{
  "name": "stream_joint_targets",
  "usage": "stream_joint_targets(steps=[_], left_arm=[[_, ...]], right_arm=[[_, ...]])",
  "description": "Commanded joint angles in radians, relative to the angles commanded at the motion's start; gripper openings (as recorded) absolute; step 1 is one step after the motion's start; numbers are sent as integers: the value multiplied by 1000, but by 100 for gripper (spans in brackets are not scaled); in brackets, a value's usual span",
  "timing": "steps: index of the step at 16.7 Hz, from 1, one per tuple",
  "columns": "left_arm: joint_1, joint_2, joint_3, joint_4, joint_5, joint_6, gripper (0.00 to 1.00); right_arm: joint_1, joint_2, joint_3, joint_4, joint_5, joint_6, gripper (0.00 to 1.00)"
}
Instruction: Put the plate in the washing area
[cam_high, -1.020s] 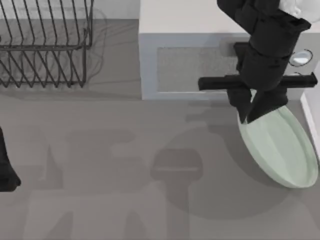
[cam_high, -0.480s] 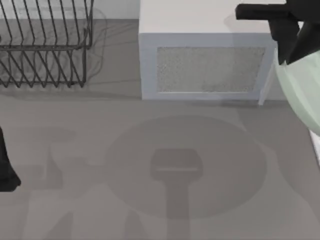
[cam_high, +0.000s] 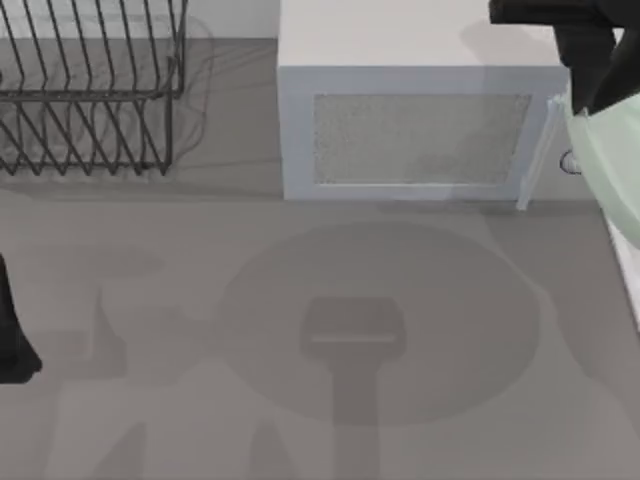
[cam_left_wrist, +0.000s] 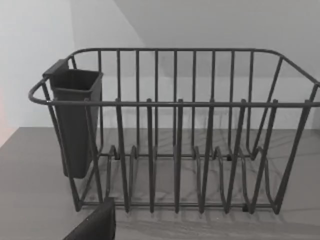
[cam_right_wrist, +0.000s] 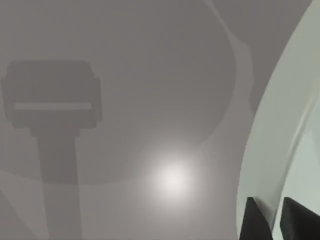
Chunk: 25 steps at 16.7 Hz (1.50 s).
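A: Where was the plate (cam_high: 610, 165) held?

B: At the far right, beside the microwave (cam_high: 415, 110), lifted off the table (cam_high: 300, 400). Its rim was pinched between the right gripper's (cam_right_wrist: 270, 220) fingers, presumably so it could be carried clear of the microwave toward the basin (cam_high: 628, 275), whose white edge was seen at the right.

A: And the left arm?

B: It was parked at the left edge, facing the rack (cam_left_wrist: 175, 130).

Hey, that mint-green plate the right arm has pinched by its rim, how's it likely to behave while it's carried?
The plate looks rigid, keeping its curve though the right pincer holds only its edge. Its smooth, plain surface probably makes that narrow rim grip slippery. Being wide and held off-centre near the microwave, it may swing or twist. The left arm sits parked at the table's left.
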Motion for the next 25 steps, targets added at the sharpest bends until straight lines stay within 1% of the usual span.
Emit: stream_joint_targets(steps=[5,9,11,13,16,22,25], left_arm=[[0,0,0,0,0,0,100],[0,0,0,0,0,0,100],[0,0,0,0,0,0,100],[0,0,0,0,0,0,100],[0,0,0,0,0,0,100],[0,0,0,0,0,0,100],[0,0,0,0,0,0,100]], right_arm=[[-194,155,189,23,1,-152,0],[-376,358,380,52,-10,-300,0],[-437,479,462,58,-17,-367,0],[-469,590,530,52,-19,-422,0],[-477,695,594,21,-7,-470,0],[-472,717,606,5,1,-478,0],[-472,717,606,5,1,-478,23]])
